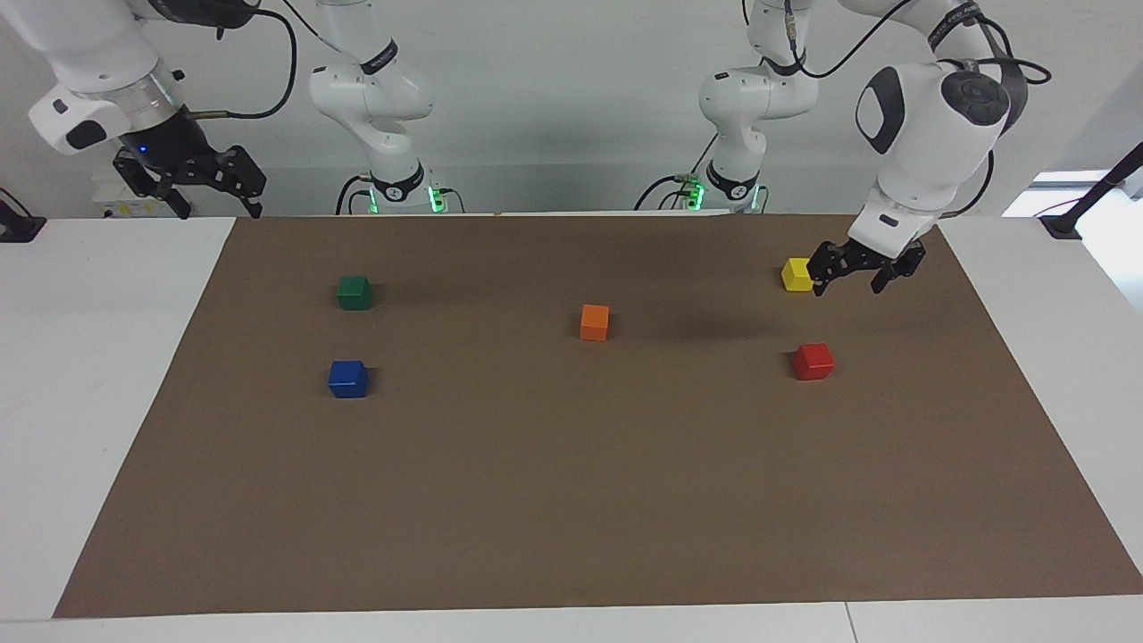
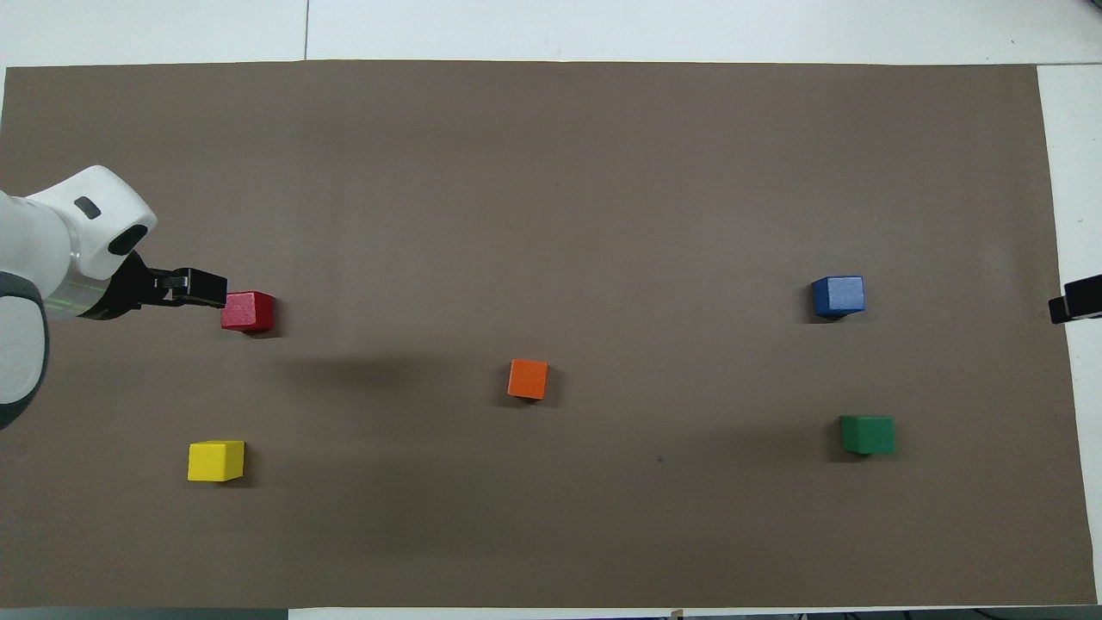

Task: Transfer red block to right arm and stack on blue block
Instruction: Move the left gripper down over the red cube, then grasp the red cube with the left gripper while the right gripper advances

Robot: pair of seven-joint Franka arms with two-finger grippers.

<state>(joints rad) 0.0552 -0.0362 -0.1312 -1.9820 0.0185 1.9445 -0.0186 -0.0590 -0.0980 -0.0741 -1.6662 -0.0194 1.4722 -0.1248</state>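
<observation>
The red block [image 1: 813, 361] [image 2: 248, 311] sits on the brown mat toward the left arm's end. The blue block [image 1: 348, 378] [image 2: 838, 295] sits toward the right arm's end. My left gripper [image 1: 855, 279] [image 2: 202, 288] is open and empty. It hangs raised over the mat, just off the red block on the left arm's side, and does not touch it. My right gripper [image 1: 192, 189] [image 2: 1076, 306], with its blue light, is open and empty. It is moving, raised over the white table edge at the right arm's end.
A yellow block [image 1: 796, 273] [image 2: 215, 460] lies nearer to the robots than the red block. An orange block [image 1: 595, 321] [image 2: 528, 379] lies mid-mat. A dark green block [image 1: 354, 292] [image 2: 868, 433] lies nearer to the robots than the blue block.
</observation>
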